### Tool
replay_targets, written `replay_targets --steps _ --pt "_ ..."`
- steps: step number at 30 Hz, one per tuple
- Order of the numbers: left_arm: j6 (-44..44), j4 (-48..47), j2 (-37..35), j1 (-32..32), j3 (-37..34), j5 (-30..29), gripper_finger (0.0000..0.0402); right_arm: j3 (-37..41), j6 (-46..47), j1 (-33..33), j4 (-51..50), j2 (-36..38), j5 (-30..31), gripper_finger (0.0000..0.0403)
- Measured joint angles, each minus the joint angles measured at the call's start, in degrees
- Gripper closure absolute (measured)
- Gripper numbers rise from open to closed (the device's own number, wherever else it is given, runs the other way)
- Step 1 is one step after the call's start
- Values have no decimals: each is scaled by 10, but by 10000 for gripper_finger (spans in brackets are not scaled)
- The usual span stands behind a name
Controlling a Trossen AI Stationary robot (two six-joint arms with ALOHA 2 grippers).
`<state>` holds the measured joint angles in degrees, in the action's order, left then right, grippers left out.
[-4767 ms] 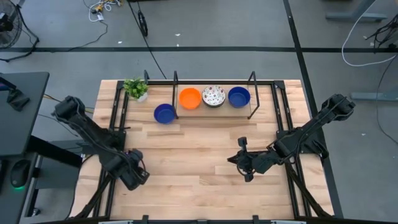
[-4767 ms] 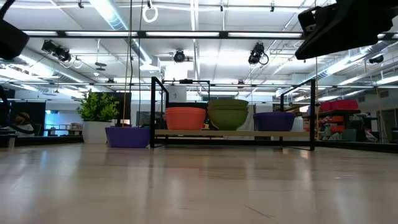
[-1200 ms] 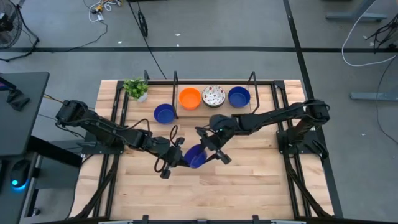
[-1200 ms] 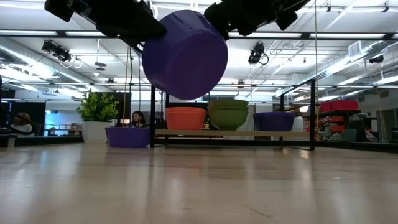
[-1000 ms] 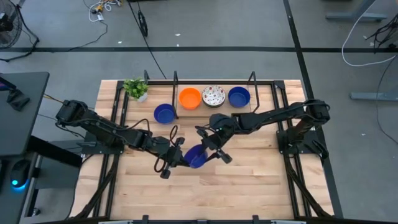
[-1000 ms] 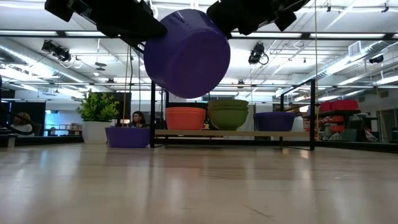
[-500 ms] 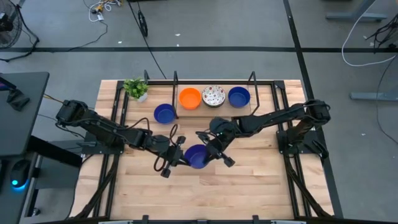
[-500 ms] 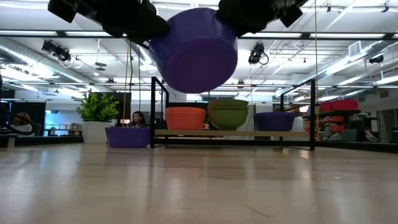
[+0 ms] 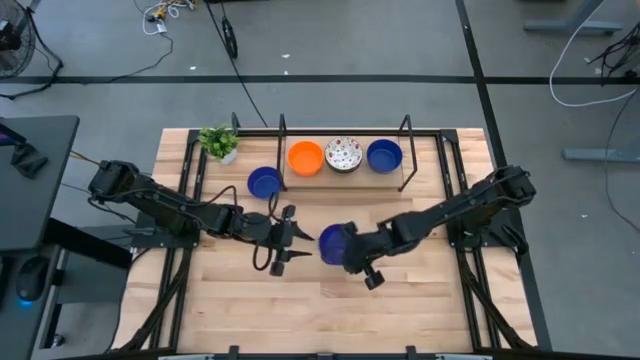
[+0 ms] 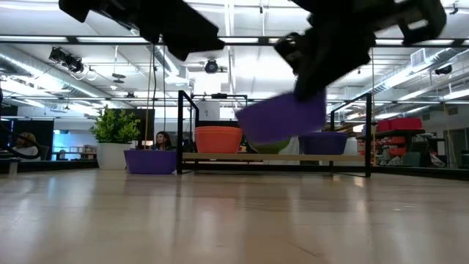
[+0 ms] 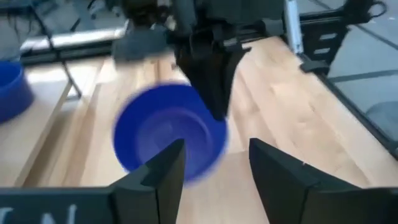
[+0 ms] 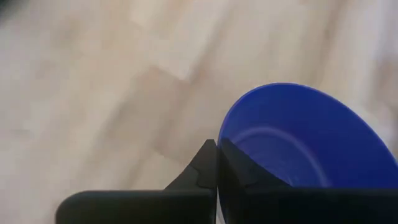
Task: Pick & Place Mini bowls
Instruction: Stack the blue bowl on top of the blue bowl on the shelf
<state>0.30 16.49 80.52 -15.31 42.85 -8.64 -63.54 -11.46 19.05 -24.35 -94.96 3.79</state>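
Observation:
A blue mini bowl (image 9: 331, 243) hangs above the middle of the table, with my right gripper (image 9: 348, 250) shut on it. My left gripper (image 9: 296, 240) stands open just to the bowl's left; its fingers (image 11: 163, 174) are apart from the bowl (image 11: 166, 134). Another blue bowl (image 9: 264, 182) rests on the tabletop beside the black rack (image 9: 405, 150). An orange bowl (image 9: 305, 157), a white speckled bowl (image 9: 343, 154) and a third blue bowl (image 9: 384, 154) sit on the rack's shelf. My right gripper holds the blue bowl by its rim (image 12: 219, 144), one finger inside the bowl and one finger (image 12: 204, 167) outside. The fingers slant down from the table's right side. The bowl is lifted clear of the table and tilted, its opening toward my left gripper.
A small potted plant (image 9: 218, 142) stands at the far left corner. The rack's black frame runs along the far edge. Bare wood lies across the near half of the table (image 9: 300, 310).
My left gripper has opened and let go of the blue bowl. My right gripper has shut on the bowl's rim, tipped further downward, and carried the bowl toward the table's right edge and lower.

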Motion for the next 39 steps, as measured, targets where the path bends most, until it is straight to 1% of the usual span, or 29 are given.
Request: replay_targets --steps 3,6,10,12,14,16,19,23,27,32,39 --pt "-22 -13 1 -5 0 -12 214 32 32 12 -21 22 81 402" --pt "-26 -14 1 -14 0 -30 216 85 66 7 -18 70 143 402" --pt "-25 -15 1 -21 0 -49 222 171 98 -14 -2 173 238 402" --pt "-19 -15 1 -22 0 -50 224 207 102 -34 19 231 272 402" --pt "-11 -14 1 -22 0 -50 224 235 101 -67 55 280 292 402" --pt "-11 -14 1 -21 0 -50 225 254 88 -113 85 315 291 403" --pt "-11 -13 1 -17 0 -49 225 268 56 -183 135 336 275 403" --pt "-11 -14 1 -10 0 -49 225 271 14 -266 182 324 240 403" --pt "-10 -14 1 -8 -1 -49 225 271 10 -332 192 308 211 403" --pt "-10 -14 1 -9 -1 -49 225 271 14 -389 200 283 180 403" --pt "-10 -14 1 -9 -1 -49 225 271 32 -423 216 249 149 403"
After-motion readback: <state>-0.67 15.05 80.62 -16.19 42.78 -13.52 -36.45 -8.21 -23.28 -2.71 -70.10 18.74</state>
